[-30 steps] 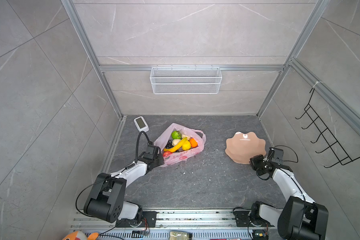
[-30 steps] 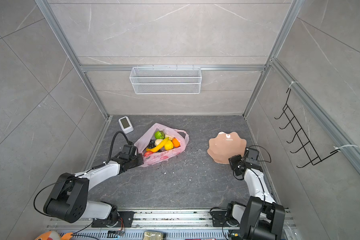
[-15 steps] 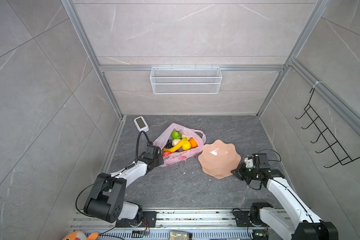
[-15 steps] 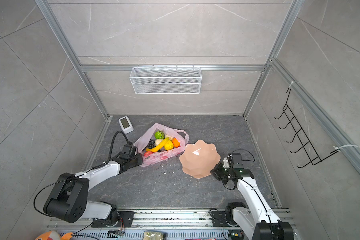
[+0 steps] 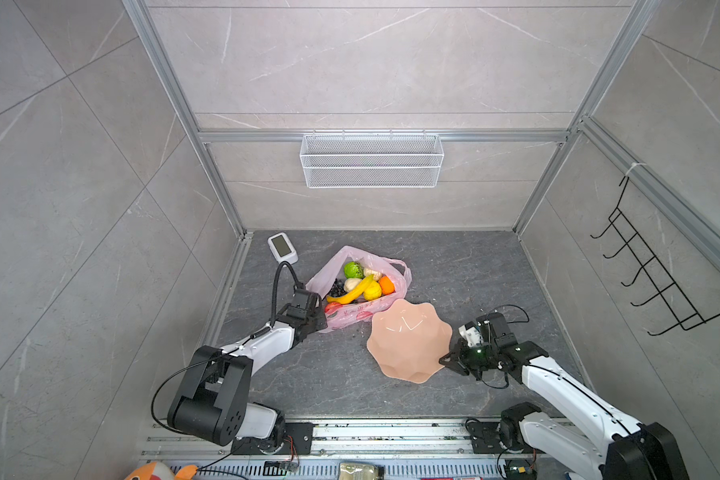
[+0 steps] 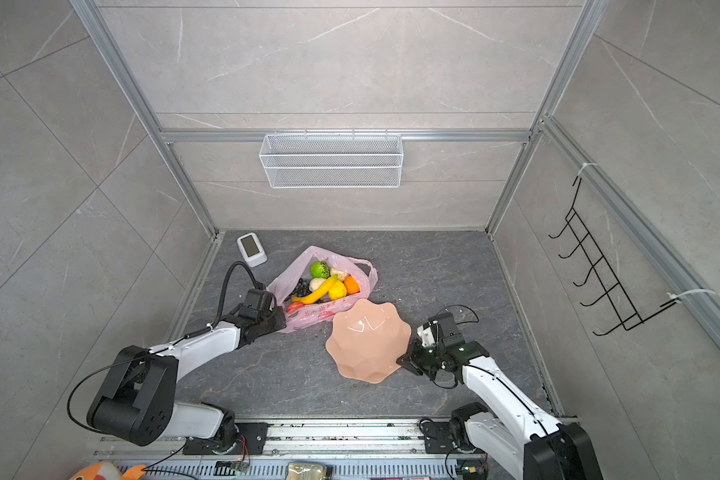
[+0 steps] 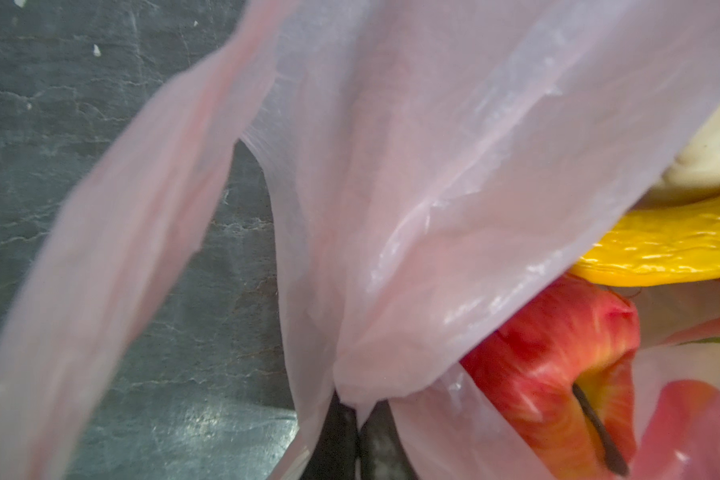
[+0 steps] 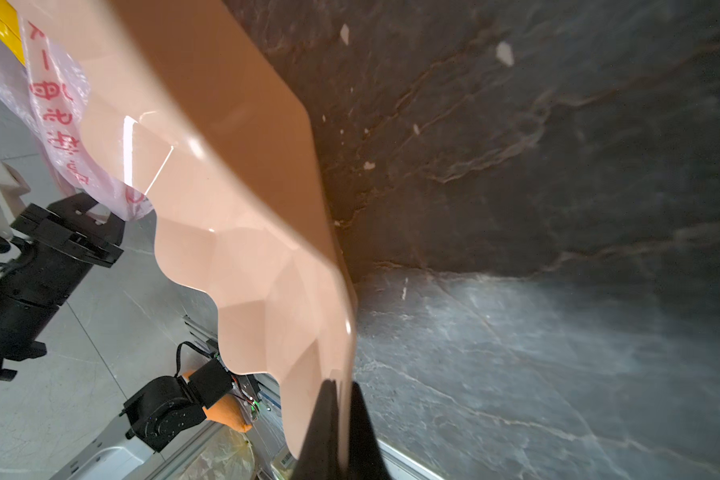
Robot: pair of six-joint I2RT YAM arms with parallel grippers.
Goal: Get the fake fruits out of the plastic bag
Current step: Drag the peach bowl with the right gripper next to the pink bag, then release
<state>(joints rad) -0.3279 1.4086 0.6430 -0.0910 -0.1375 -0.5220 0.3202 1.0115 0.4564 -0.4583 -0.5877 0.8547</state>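
Pinching the plastic bag point(image 5: 352, 318), mouth gaping upward, are left fingers point(image 7: 335, 440); right fingers point(image 8: 323, 432) clamp the plate point(image 5: 408, 345).

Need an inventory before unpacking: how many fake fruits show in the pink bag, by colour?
Yellow: 2, banana, round yellow fruit
Green: 1, green fruit
Orange: 1, orange fruit
Beige: 2, smooth beige fruit, bumpy beige fruit
Dark purple: 1, grapes
Red: 1, apple
Total: 8 visible

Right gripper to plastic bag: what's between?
The peach plate, held at its rim by the right gripper, far edge at the plastic bag; both top views show it.
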